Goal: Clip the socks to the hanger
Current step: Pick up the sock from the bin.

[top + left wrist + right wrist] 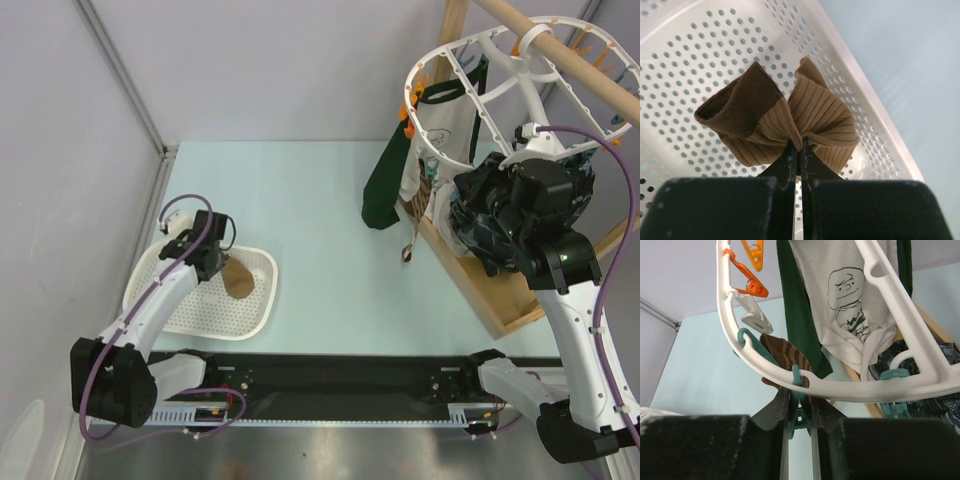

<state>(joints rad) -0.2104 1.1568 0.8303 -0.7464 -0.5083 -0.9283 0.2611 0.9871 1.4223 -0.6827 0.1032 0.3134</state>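
With left jaws shut tight, pinches a brown sock (775,120) in the basket (700,50); with right jaws nearly closed, squeezes a teal clip (799,412) on the hanger (880,387) rim. Looks like arranging; calls next for letting go of the sock and closing the left jaws again.

- Left gripper (800,150): both dark fingers (786,165) pressed together at bottom centre, with only a thin slit between them.
- Sock (775,120): pinched at its middle between the fingertips, so the knit fans out to both sides like a bow.
- Left lobe of the sock: darker brown, with the open cuff facing left. Right lobe: lighter tan, with clear ribbing.
- Basket (700,55): white plastic, perforated all over with round holes. It fills the left and centre of the view behind the sock, and its rim runs diagonally from top centre to lower right.
- Cannot tell whether the sock touches the basket floor.
- Bench (920,65): pale blue surface beyond the rim, on the right.
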